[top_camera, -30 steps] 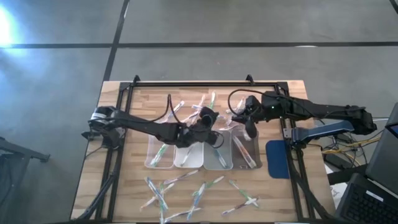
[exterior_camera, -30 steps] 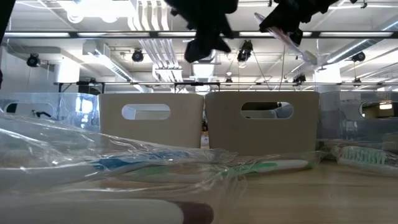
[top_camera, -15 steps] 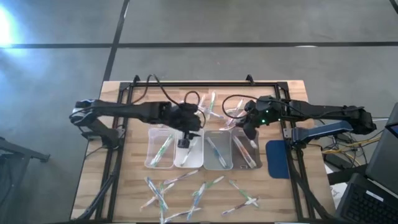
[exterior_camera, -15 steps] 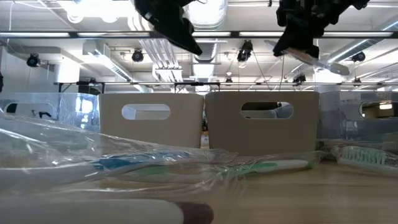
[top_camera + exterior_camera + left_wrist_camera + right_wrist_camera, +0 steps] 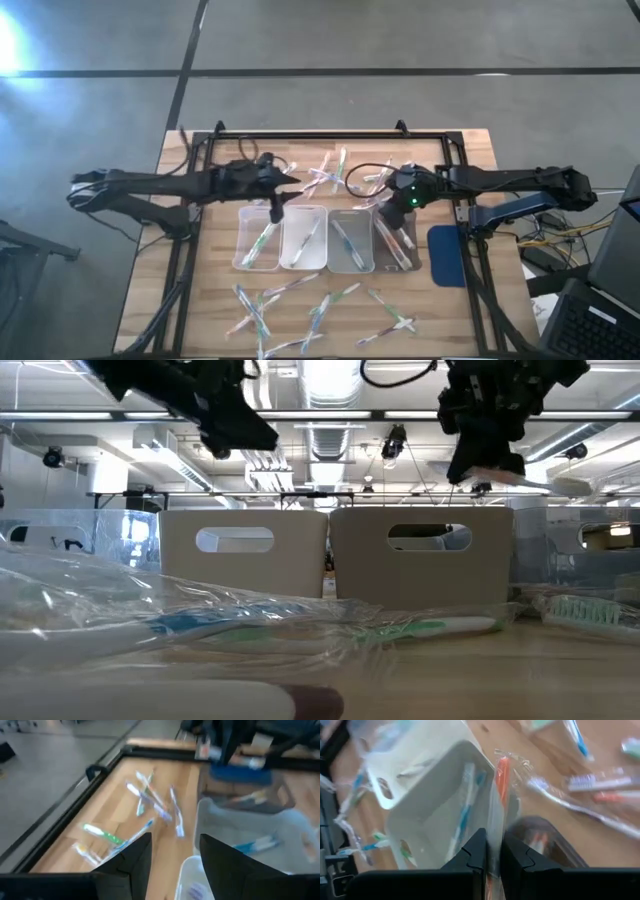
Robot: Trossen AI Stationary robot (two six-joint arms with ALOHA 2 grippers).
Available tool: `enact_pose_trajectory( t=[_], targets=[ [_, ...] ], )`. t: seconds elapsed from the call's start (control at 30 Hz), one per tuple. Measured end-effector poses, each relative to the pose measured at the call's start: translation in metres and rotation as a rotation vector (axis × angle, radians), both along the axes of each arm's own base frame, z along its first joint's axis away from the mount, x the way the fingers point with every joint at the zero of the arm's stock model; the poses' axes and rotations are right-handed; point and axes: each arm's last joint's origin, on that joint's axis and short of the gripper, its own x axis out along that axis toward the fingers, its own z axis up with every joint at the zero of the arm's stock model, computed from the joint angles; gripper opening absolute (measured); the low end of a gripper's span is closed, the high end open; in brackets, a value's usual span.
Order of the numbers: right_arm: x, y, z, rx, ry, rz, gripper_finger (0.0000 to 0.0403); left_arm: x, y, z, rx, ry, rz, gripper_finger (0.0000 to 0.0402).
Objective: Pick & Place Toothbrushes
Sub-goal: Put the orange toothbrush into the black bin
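Four trays stand in a row mid-table, from the leftmost (image 5: 258, 240) to the rightmost (image 5: 395, 242), each with wrapped toothbrushes inside. Loose toothbrushes lie in a far cluster (image 5: 330, 175) and a near cluster (image 5: 320, 308). My right gripper (image 5: 404, 203) hovers over the rightmost tray's far end, shut on an orange-handled wrapped toothbrush (image 5: 502, 775). My left gripper (image 5: 275, 206) hangs open above the far edge of the leftmost tray, holding nothing (image 5: 172, 862). My right gripper pinches the orange-handled toothbrush's clear wrapping (image 5: 492, 832) between its two fingers, coming from above. The brush runs out ahead of the fingers, lifted clear above the rightmost tray (image 5: 435, 815). In the low view it sticks out nearly level beside the gripper (image 5: 525, 478).
A black frame rail (image 5: 330, 135) runs along the table's far side, with side rails left and right. A blue pad (image 5: 446, 256) lies right of the trays. Bare wood (image 5: 215, 300) shows between the trays and the near toothbrush cluster.
My left gripper has swung from above the middle trays toward the table's left, ending over the leftmost tray's far edge. My right gripper has come down over the rightmost tray, and its toothbrush has tipped from steeply slanted to nearly level.
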Motion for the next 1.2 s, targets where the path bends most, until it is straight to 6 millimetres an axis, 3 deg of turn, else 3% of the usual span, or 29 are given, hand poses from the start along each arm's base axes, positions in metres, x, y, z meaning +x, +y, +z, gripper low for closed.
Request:
enact_pose_trajectory(
  t=[0.2,0.5,0.83,1.2],
  targets=[
    [0.005,0.002,-0.009,0.049,0.054,-0.045,0.0023,-0.025,-0.003,-0.003,-0.008,-0.143,0.008,0.0170],
    [0.008,0.009,-0.017,0.108,0.120,-0.117,0.0023,-0.045,-0.006,-0.012,-0.010,-0.169,0.015,0.0170],
    [0.004,0.018,-0.018,0.086,0.156,-0.182,0.0023,-0.048,-0.006,-0.011,-0.006,-0.178,0.015,0.0170],
    [0.002,0.044,-0.019,0.033,0.157,-0.192,0.0023,-0.048,-0.006,-0.011,-0.006,-0.177,0.015,0.0170]
  ],
)
